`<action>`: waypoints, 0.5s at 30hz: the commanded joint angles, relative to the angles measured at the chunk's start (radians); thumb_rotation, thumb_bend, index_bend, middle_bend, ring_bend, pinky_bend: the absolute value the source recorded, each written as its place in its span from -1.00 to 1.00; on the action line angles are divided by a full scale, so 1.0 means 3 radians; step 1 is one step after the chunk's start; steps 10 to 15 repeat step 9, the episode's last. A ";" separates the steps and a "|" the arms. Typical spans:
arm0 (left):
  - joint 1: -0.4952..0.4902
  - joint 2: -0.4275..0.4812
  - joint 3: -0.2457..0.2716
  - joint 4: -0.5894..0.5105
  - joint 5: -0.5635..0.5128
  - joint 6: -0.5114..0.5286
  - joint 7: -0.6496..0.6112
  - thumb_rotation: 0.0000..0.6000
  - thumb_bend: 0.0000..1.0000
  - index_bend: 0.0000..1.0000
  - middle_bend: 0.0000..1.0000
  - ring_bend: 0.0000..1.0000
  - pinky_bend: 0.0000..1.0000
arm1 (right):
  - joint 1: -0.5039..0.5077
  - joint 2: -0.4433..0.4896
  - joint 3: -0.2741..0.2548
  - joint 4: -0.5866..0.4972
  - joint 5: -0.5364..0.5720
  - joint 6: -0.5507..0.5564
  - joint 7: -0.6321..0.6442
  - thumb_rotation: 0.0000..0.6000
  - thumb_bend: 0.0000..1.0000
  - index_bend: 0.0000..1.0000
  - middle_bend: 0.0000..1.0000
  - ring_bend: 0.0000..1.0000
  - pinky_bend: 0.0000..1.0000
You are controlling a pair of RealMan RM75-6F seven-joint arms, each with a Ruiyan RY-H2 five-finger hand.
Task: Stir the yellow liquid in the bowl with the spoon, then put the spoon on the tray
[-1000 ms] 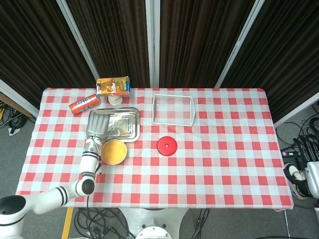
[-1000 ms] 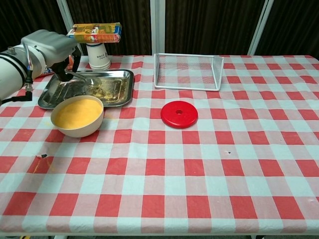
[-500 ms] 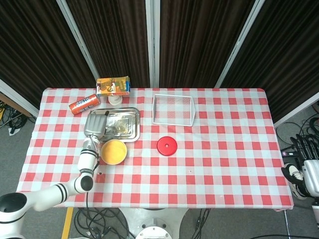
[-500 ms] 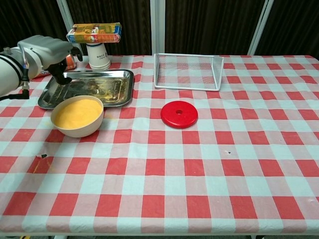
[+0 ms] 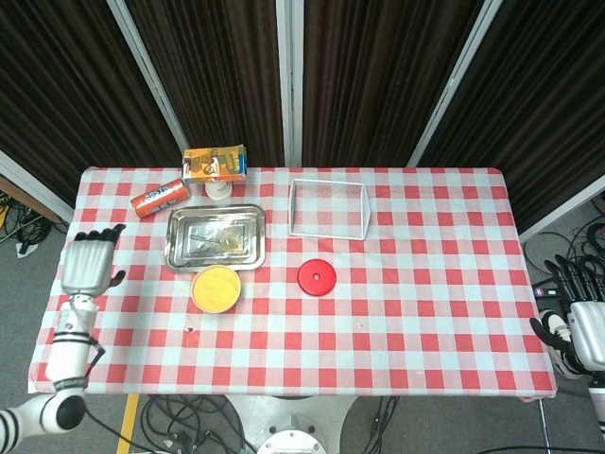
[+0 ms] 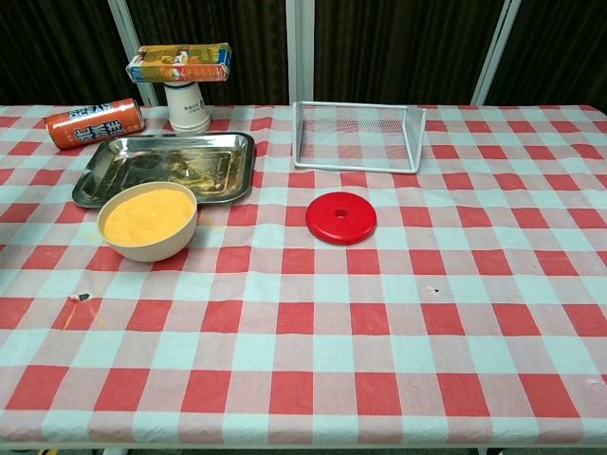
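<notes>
— Start with the head view. Where are the hands?

— The left hand (image 5: pixel 90 263) hangs over the left edge of the checked table (image 5: pixel 425 312), fingers spread, holding nothing. The right hand (image 5: pixel 581 317) sits off the table at the far right, partly cut by the frame; I cannot tell how its fingers lie.

— And the task's things?

— The bowl (image 5: pixel 216 288) of yellow liquid stands just in front of the metal tray (image 5: pixel 174 236), near the table's left side. The tray's floor shows smears and glints, but I cannot pick out the spoon for certain. Neither hand has it.

— Anything else there?

— A red disc (image 5: pixel 317 277) to the right of the bowl, a white wire basket (image 5: pixel 328 233) behind it, an orange can (image 5: pixel 161 198) lying on its side, and a carton (image 5: pixel 215 164) on a white cup (image 5: pixel 218 190).

— Now the chest view.

— No hand shows. The bowl (image 6: pixel 149 221) touches or nearly touches the tray's (image 6: pixel 142 161) front rim; the liquid lies level. The spoon is again unclear among the streaks. The red disc (image 6: pixel 341 217) lies flat mid-table, the wire basket (image 6: pixel 356 137) behind it, the can (image 6: pixel 93 124) beside the tray's far corner, the carton (image 6: pixel 179 63) across the cup (image 6: pixel 187 107).
</notes>
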 commanded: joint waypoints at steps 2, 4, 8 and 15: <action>0.0455 0.0235 0.0356 -0.0105 0.0487 0.0529 -0.0379 1.00 -0.68 -0.50 -0.29 -0.39 -0.43 | 0.0003 -0.0018 -0.0016 0.0004 -0.0014 -0.0008 -0.0015 1.00 -0.60 -1.00 -1.00 -1.00 -1.00; 0.0595 0.0247 0.0446 -0.0097 0.0628 0.0703 -0.0437 1.00 -0.68 -0.50 -0.31 -0.42 -0.45 | 0.0003 -0.0031 -0.0026 -0.0001 -0.0019 -0.0011 -0.0032 1.00 -0.60 -1.00 -1.00 -1.00 -1.00; 0.0870 0.0259 0.0593 -0.0130 0.0827 0.1025 -0.0405 1.00 -0.68 -0.50 -0.32 -0.42 -0.45 | 0.0005 -0.0071 -0.0062 -0.0008 -0.0038 -0.0039 -0.0077 1.00 -0.60 -1.00 -1.00 -1.00 -1.00; 0.0933 0.0264 0.0612 -0.0167 0.0848 0.1091 -0.0382 1.00 -0.68 -0.50 -0.32 -0.42 -0.46 | 0.0007 -0.0081 -0.0070 -0.0009 -0.0034 -0.0056 -0.0085 1.00 -0.60 -1.00 -1.00 -1.00 -1.00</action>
